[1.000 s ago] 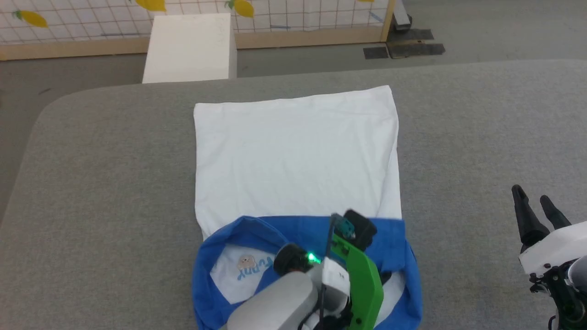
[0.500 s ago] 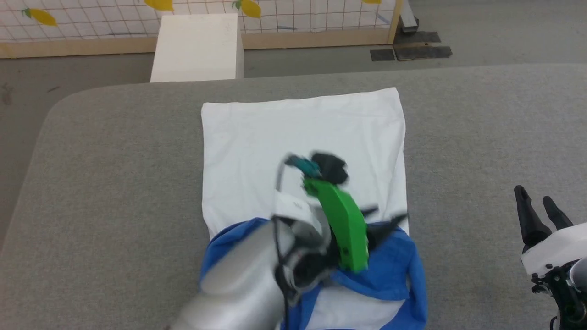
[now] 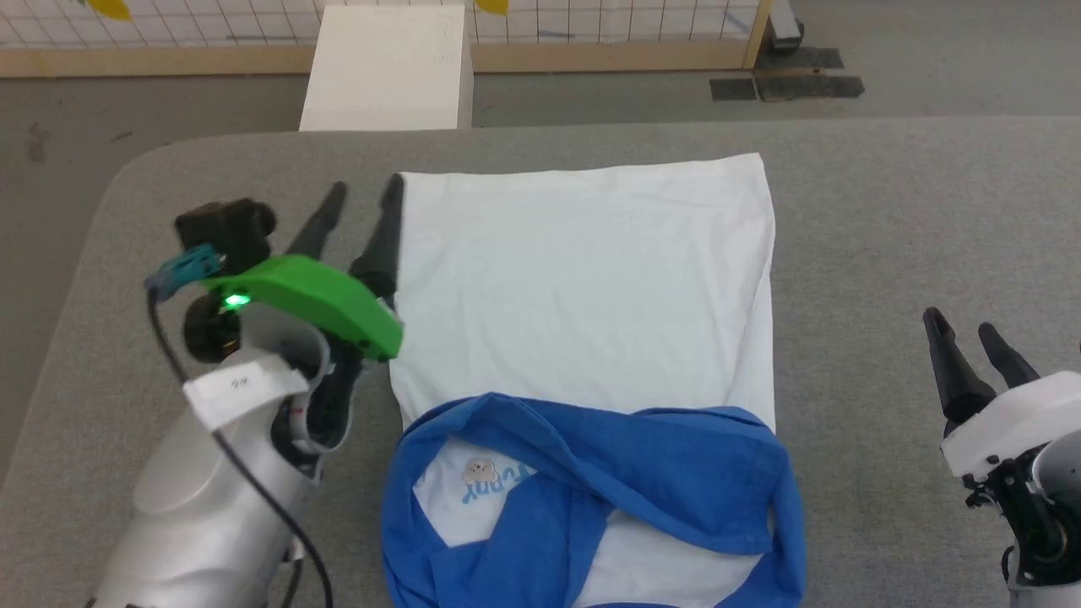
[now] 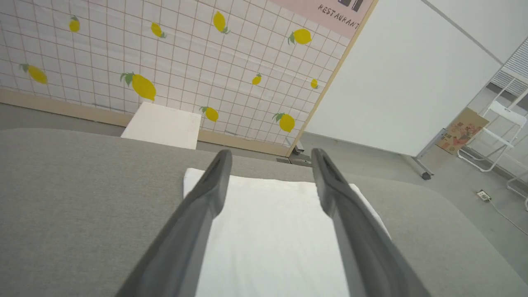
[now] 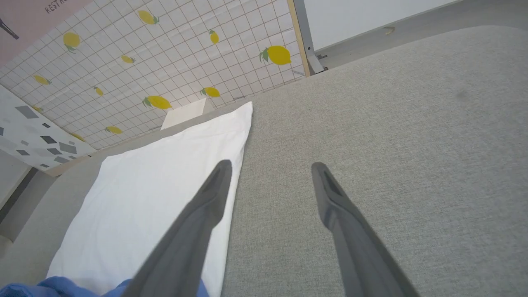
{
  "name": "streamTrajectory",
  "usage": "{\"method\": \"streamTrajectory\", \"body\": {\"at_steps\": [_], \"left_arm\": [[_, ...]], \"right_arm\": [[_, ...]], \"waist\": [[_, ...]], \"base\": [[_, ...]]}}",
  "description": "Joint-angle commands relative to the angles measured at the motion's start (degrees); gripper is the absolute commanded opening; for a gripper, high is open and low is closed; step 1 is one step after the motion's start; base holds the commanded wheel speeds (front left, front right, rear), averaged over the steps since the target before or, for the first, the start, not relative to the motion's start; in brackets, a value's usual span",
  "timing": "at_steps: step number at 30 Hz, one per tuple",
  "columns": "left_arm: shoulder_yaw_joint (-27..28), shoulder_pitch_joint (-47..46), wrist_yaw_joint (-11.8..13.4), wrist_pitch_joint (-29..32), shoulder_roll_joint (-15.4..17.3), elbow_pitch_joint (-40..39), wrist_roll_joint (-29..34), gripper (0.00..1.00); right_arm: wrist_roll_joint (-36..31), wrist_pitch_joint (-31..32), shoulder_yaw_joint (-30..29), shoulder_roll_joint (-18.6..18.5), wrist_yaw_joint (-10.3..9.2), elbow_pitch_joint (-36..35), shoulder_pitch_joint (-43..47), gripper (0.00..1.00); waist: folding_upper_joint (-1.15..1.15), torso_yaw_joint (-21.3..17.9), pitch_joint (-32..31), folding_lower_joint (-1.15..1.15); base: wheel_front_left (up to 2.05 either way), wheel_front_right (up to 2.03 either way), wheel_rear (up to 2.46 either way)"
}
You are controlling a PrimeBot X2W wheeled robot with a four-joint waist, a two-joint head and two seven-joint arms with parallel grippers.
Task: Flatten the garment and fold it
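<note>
The garment (image 3: 583,279) lies on the grey table (image 3: 887,219) as a white rectangle, its blue sleeves (image 3: 642,473) folded across the near end around the bear logo (image 3: 480,473). My left gripper (image 3: 365,191) hovers open at the shirt's far left corner, holding nothing. In the left wrist view its fingers (image 4: 214,185) frame the white cloth (image 4: 268,231). Over bare table to the right of the shirt, my right gripper (image 3: 958,325) is open and empty. The right wrist view has the white body (image 5: 156,181) and a bit of blue sleeve (image 5: 62,285) to the left of the fingers (image 5: 330,194).
A white box (image 3: 388,67) stands on the floor beyond the table's far edge, before a tiled lemon-print wall (image 4: 165,57). Grey table surface stretches on both sides of the shirt. A white folding chair (image 4: 501,132) stands far off to the right.
My left arm has swung from over the blue sleeves to the shirt's far left corner, uncovering the folded sleeves and logo. The head camera shifted slightly. The right gripper has moved slightly toward the shirt.
</note>
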Motion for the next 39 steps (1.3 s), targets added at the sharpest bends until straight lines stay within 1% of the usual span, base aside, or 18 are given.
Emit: {"method": "streamTrajectory", "body": {"at_steps": [1, 4, 7, 9, 11, 15, 17, 20, 23, 27, 31, 36, 39], "left_arm": [[0.2, 0.8, 0.0, -2.6, 1.1, 0.1, 1.8, 1.00], [1.7, 1.8, 0.3, -6.8, 2.9, -0.6, 5.2, 1.00], [4.4, 3.1, 0.9, -8.0, 3.9, -2.7, 7.5, 1.00], [7.0, 4.2, 1.3, -8.3, 4.2, -5.1, 9.0, 1.00], [9.7, 5.2, 1.6, -8.3, 4.0, -8.0, 10.5, 1.00], [14.3, 6.4, 1.2, -8.3, 2.7, -12.9, 12.9, 1.00], [15.4, 6.4, 0.9, -8.3, 2.0, -14.0, 13.9, 1.00], [16.5, 6.1, 0.0, -8.3, 1.0, -15.3, 15.0, 1.00], [17.3, 5.8, -0.8, -8.3, 0.1, -16.3, 16.2, 1.00], [18.2, 5.5, -1.5, -8.3, -1.4, -16.9, 17.3, 1.00], [19.0, 5.0, -2.2, -8.3, -2.7, -17.0, 18.3, 1.00], [19.9, 4.8, -3.4, -8.3, -4.0, -16.7, 19.1, 1.00], [20.3, 4.5, -3.9, -8.3, -4.7, -16.2, 19.4, 1.00]], "right_arm": [[-0.4, 0.5, 0.2, 0.0, -0.08, -0.3, -1.2, 1.00], [-1.4, 2.0, 0.7, 0.0, -0.08, -0.6, -3.7, 1.00], [-3.2, 4.0, 1.5, -0.1, -0.08, -0.5, -8.2, 1.00], [-4.7, 6.3, 2.0, -0.7, -0.08, 0.4, -13.0, 1.00], [-6.4, 9.1, 2.6, -1.7, -0.08, 1.8, -17.9, 1.00], [-10.0, 15.8, 3.1, -3.9, -0.08, 6.2, -28.3, 1.00], [-11.5, 19.3, 3.2, -4.9, -0.08, 9.0, -33.1, 1.00], [-14.9, 22.9, 4.1, -6.6, -0.08, 12.1, -38.8, 1.00], [-17.6, 26.2, 4.2, -7.0, -0.08, 15.2, -43.9, 1.00], [-21.5, 28.0, 5.1, -7.4, -0.08, 18.2, -48.2, 1.00], [-24.4, 27.1, 5.8, -7.2, -0.08, 20.6, -50.6, 1.00], [-26.5, 26.3, 6.8, -7.1, -0.08, 23.6, -51.7, 1.00], [-27.2, 27.4, 6.3, -6.6, -0.08, 25.4, -51.9, 1.00]], "waist": [[0.00, 0.5, 1.8, 0.00], [0.00, 0.4, 4.6, 0.00], [0.00, 0.2, 7.6, 0.00], [0.00, 0.3, 10.3, 0.00], [0.00, 0.7, 13.3, 0.00], [0.00, 2.5, 19.2, 0.00], [0.00, 3.7, 21.5, 0.00], [0.00, 5.5, 24.3, 0.00], [0.00, 7.2, 26.8, 0.00], [0.00, 9.0, 29.2, 0.00], [0.00, 10.4, 31.0, 0.00], [0.00, 10.9, 31.9, 0.00], [0.00, 10.9, 32.0, 0.00]], "base": [[0.00, 0.00, 0.00], [0.00, 0.00, 0.00], [0.00, 0.00, 0.00], [0.00, 0.00, 0.00], [0.00, 0.00, 0.00], [0.00, 0.00, 0.00], [0.00, 0.00, 0.00], [0.00, 0.00, 0.00], [0.00, 0.00, 0.00], [0.00, 0.00, 0.00], [0.00, 0.00, 0.00], [0.00, 0.00, 0.00], [0.00, 0.00, 0.00]]}}
